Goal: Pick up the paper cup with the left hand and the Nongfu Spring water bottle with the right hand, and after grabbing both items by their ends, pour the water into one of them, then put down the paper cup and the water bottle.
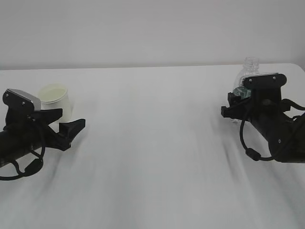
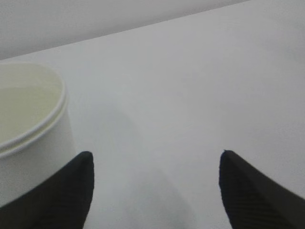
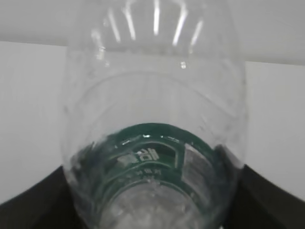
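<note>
Pouring looks done: the paper cup [image 1: 55, 99] stands on the worktop [image 1: 152, 143] at 9 o'clock, left jaws wide and empty, while right jaws flank the Nongfu Spring water bottle [image 1: 248, 76], grip unclear

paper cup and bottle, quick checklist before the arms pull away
1. Paper cup upright on the table: ok.
2. Left gripper open, cup outside it at the left finger: ok.
3. Left finger clear of the cup wall: cannot tell.
4. Bottle upright: ok.
5. Right gripper let go of the bottle: cannot tell, fingers flank it closely.
6. Liquid in the cup: ok, pale pool visible.
</note>
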Action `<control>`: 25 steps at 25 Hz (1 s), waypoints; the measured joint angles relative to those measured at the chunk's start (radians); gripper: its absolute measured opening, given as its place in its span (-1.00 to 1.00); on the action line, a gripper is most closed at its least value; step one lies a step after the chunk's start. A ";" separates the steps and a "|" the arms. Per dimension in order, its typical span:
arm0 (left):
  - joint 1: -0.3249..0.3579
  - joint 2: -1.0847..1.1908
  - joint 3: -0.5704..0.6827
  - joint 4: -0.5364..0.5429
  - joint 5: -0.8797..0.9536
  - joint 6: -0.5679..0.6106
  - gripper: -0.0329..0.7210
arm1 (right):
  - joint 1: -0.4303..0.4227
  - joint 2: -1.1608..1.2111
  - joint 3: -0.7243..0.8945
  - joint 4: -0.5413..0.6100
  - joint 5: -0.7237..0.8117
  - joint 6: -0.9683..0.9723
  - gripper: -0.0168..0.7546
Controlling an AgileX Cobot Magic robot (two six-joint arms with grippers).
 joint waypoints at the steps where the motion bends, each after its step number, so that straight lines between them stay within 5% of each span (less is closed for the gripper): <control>1: 0.000 0.000 0.000 0.000 0.000 0.000 0.65 | 0.000 0.000 0.000 0.000 0.000 0.000 0.43; 5: 0.000 0.000 0.000 0.000 0.000 0.000 0.65 | 0.000 0.000 0.000 0.011 0.000 0.000 0.56; 25: 0.000 0.000 0.000 -0.006 0.000 0.000 0.65 | 0.000 -0.007 -0.002 0.027 0.060 0.000 0.57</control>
